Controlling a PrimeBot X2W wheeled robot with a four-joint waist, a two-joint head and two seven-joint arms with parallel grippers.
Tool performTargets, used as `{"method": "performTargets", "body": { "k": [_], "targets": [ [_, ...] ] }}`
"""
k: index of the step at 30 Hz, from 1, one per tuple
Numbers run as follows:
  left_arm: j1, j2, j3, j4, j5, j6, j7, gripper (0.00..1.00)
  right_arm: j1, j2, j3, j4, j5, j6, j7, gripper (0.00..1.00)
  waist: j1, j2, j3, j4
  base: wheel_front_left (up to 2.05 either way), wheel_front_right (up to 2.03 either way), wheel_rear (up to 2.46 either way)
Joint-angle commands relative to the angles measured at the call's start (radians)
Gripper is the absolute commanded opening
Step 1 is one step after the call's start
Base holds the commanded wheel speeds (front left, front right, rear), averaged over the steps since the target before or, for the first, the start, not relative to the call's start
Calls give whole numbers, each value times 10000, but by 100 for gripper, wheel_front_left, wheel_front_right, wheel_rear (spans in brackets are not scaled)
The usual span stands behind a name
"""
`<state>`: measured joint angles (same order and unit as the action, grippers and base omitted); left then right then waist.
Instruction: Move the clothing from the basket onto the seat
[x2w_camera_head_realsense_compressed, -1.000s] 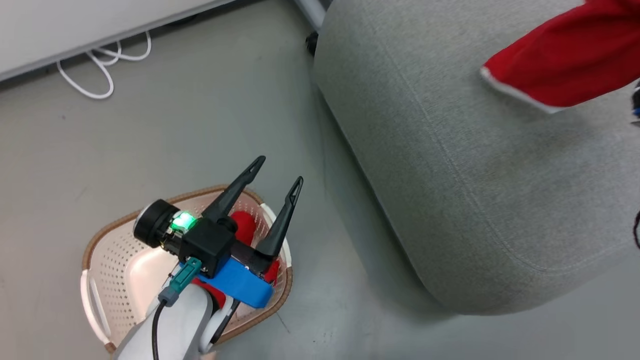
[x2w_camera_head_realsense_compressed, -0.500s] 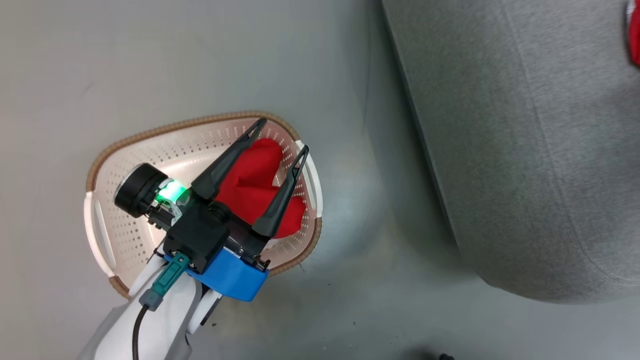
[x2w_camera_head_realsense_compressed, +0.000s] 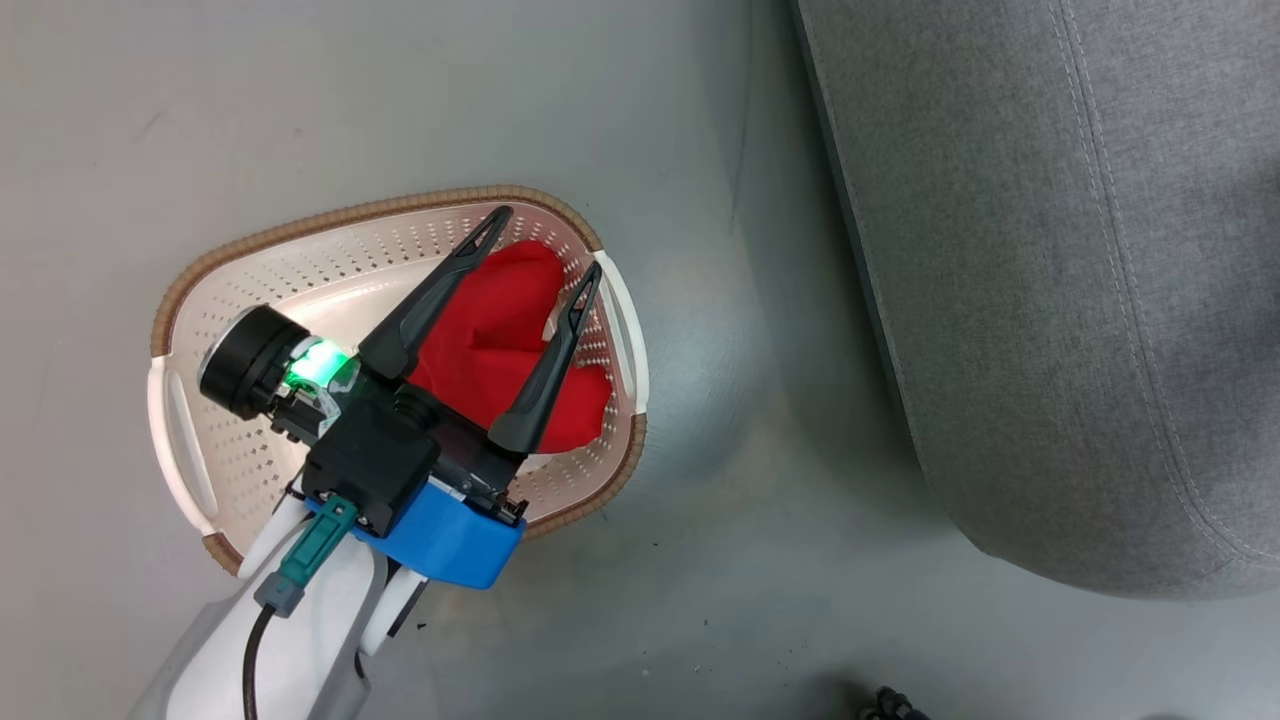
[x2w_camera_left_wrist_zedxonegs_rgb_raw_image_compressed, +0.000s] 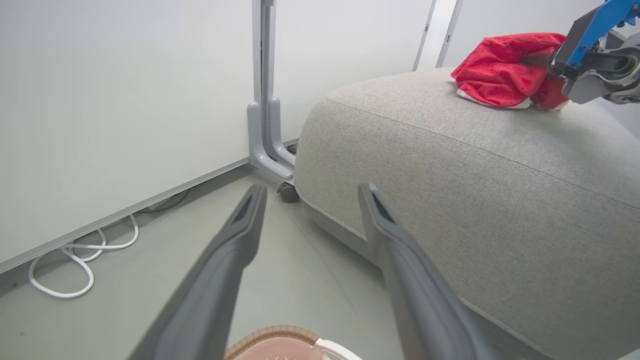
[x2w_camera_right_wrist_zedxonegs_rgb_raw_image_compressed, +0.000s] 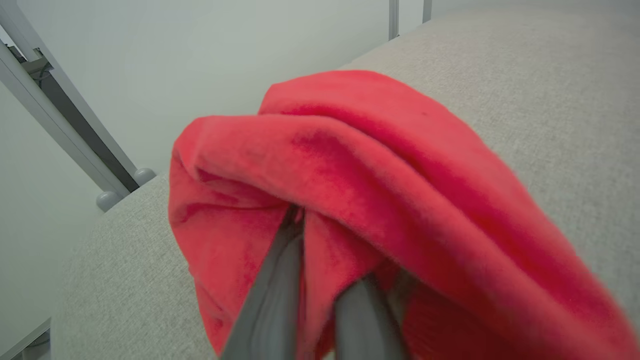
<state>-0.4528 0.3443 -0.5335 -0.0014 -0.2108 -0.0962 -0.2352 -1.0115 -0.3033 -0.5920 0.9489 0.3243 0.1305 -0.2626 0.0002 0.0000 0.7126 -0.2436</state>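
Our left gripper (x2w_camera_head_realsense_compressed: 546, 241) hangs above the basket (x2w_camera_head_realsense_compressed: 300, 250) on the floor (x2w_camera_head_realsense_compressed: 700, 620), with its fingers (x2w_camera_head_realsense_compressed: 432, 295) wide open. One red garment (x2w_camera_head_realsense_compressed: 490, 330) lies inside the basket, at its right end. On the grey seat (x2w_camera_left_wrist_zedxonegs_rgb_raw_image_compressed: 450, 165), our right gripper (x2w_camera_right_wrist_zedxonegs_rgb_raw_image_compressed: 332, 250) is opening its fingers (x2w_camera_right_wrist_zedxonegs_rgb_raw_image_compressed: 270, 300) on a second red garment (x2w_camera_right_wrist_zedxonegs_rgb_raw_image_compressed: 400, 165).

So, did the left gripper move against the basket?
Yes: the left gripper came down; its fingers reached past the basket rim, now they end inside it, over the clothing.
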Motion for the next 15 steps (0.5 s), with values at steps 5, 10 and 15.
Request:
{"method": "performTargets", "body": {
  "k": [5, 10, 15],
  "targets": [
    [-17, -21, -19, 99, -85, 73, -101, 100, -47, -64, -12, 109, -342, 3, -31, 100, -2, 0, -108, 46, 0, 0, 0],
    [-57, -138, 25, 273, -205, 105, -160, 100, 39, -21, 112, 209, -647, 5, -31, 100, -2, 0, -303, 101, 0, 0, 0],
    [-74, -426, 126, 578, -400, 133, -259, 100, 445, -56, 311, 256, -864, 3, -32, 100, -2, 0, -713, 259, 0, 0, 0]
  ]
}}
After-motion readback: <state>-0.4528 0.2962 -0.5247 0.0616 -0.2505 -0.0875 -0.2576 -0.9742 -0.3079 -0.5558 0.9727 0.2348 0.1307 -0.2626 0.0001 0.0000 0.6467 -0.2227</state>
